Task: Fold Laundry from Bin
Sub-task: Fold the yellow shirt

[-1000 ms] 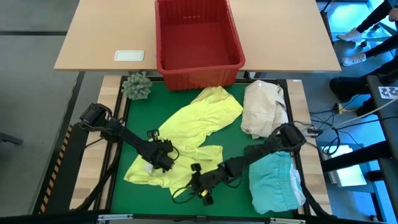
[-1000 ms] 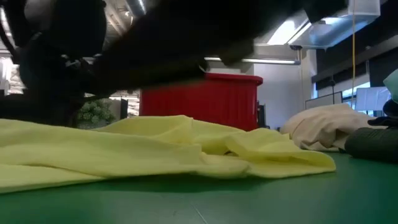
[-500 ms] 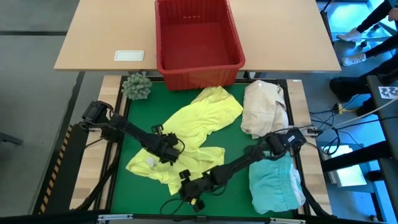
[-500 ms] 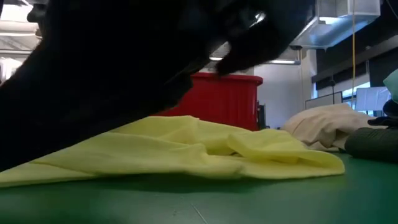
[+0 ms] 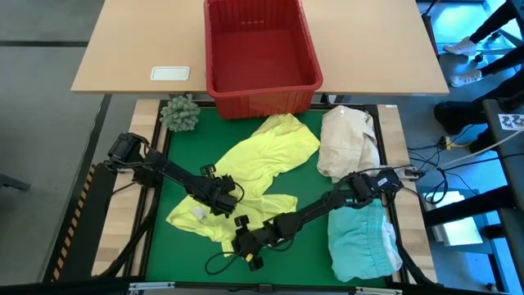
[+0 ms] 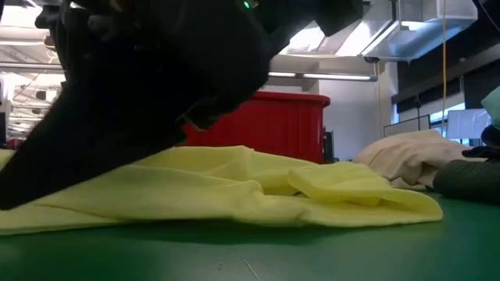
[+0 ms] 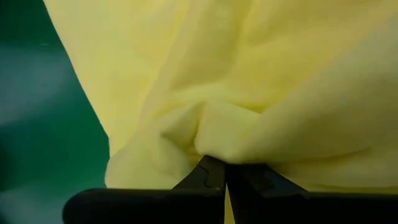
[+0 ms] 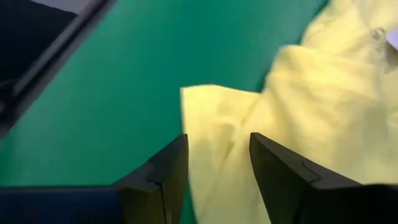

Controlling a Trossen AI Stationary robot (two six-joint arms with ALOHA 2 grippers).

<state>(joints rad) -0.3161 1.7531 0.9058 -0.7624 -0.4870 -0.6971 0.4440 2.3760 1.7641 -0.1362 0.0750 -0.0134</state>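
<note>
The left gripper (image 5: 223, 197) is pinched on a fold of the yellow garment (image 5: 262, 164) at mid-desk. The right gripper (image 5: 242, 243), jaws spread, is held over the garment's six-o'clock edge. The red bin (image 5: 260, 53) is seen at twelve o'clock.

Could not see most of the room in the low view, hidden behind a big dark arm (image 6: 156, 78) that also covered part of the red bin (image 6: 266, 129). In the left wrist view, lost part of the yellow shirt (image 7: 249, 81) past the picture's edges, with the green mat (image 7: 37, 112) blurry beside it. In the high view, saw only the legs of a person (image 5: 491, 33), cut off at the corner.
</note>
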